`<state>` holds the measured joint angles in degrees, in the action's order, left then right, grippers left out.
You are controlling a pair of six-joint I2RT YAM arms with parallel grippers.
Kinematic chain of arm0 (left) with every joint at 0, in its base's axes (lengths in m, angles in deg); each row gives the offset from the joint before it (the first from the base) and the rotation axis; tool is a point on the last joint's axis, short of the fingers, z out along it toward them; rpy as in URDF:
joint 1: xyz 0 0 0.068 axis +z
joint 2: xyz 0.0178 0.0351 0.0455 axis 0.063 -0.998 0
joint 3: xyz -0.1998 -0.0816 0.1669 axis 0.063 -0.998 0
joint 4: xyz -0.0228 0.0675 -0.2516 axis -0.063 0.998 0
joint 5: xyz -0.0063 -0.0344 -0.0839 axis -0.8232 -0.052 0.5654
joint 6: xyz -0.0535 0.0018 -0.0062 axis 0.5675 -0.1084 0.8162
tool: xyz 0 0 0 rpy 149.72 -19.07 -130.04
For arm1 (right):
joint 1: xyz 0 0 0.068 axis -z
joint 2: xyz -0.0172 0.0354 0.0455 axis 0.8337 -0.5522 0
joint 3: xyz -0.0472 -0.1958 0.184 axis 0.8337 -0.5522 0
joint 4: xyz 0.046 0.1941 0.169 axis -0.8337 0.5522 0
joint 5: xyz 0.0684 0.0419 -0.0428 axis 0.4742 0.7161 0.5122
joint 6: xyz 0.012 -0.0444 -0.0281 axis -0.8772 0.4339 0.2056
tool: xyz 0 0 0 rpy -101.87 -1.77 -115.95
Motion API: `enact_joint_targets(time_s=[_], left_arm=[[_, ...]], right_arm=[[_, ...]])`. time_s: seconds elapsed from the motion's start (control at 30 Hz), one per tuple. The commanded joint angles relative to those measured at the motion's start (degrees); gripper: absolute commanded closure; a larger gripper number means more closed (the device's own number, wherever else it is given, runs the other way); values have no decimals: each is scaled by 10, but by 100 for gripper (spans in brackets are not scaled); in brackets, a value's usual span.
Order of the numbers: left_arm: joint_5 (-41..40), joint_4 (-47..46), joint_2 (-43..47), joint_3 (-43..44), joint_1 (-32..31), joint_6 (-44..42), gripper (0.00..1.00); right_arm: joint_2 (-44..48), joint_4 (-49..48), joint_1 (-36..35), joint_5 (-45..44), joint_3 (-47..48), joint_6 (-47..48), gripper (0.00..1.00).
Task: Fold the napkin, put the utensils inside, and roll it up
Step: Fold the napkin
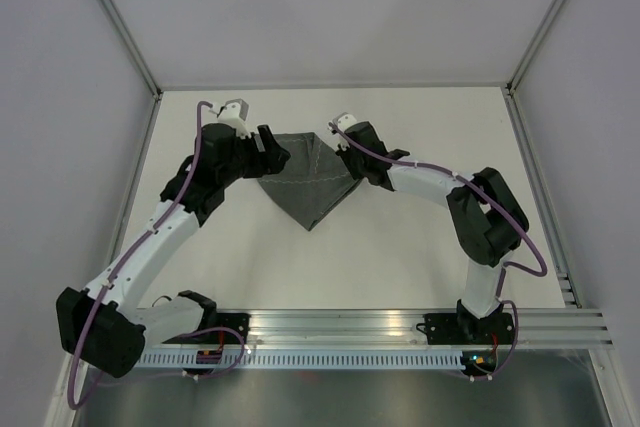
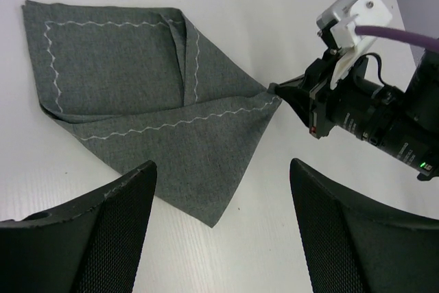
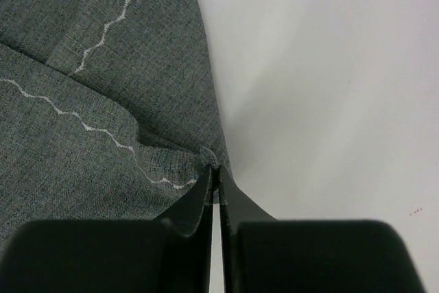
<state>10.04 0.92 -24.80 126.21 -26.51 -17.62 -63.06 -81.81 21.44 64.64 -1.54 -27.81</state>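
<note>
The dark grey napkin point(image 1: 305, 182) lies partly folded on the white table, its wavy pale stitched line showing in the left wrist view point(image 2: 130, 73). My right gripper point(image 3: 216, 171) is shut on the napkin's right corner point(image 3: 199, 156). It also shows in the top view point(image 1: 345, 150) and in the left wrist view point(image 2: 280, 91). My left gripper point(image 2: 223, 228) is open and empty, above the table, at the napkin's left side in the top view point(image 1: 274, 154). The utensils are out of view.
The white table point(image 1: 400, 257) has grey walls on three sides. A metal rail point(image 1: 400, 325) runs along the near edge by the arm bases. A purple cable point(image 2: 405, 32) runs along the right arm.
</note>
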Motion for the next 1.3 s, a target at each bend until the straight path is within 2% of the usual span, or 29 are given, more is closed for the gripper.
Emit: enact_joint_targets(time_s=[0.0,0.07,0.17,0.33,0.37,0.43,0.6,0.77,0.9,1.1,1.27], left_arm=[[46,-61,-16,-18,1,-13,18],[56,-74,-29,-30,1,-20,18],[72,-94,-50,-36,1,-27,18],[80,-120,-81,-46,-1,-38,19],[80,-123,-83,-48,-1,-38,19],[80,-130,-88,-52,-2,-39,19],[76,-140,-111,-54,-12,-46,20],[59,-155,-143,-55,-36,-53,23],[41,-162,-180,-48,-63,-55,25],[-4,-164,-250,-21,-124,-64,27],[-35,-165,-292,-2,-145,-70,27]], right_arm=[[-2,27,12,10,23,-23,89],[-2,36,20,18,28,-33,82],[-1,46,28,22,35,-39,80],[19,56,46,32,39,-48,65],[23,57,50,34,40,-49,59],[36,65,54,46,46,-54,59],[54,71,56,134,62,-72,70],[20,81,55,214,98,-89,83],[-2,80,55,244,96,-90,85],[-24,98,58,243,91,-72,88],[-39,112,73,236,90,-68,91]])
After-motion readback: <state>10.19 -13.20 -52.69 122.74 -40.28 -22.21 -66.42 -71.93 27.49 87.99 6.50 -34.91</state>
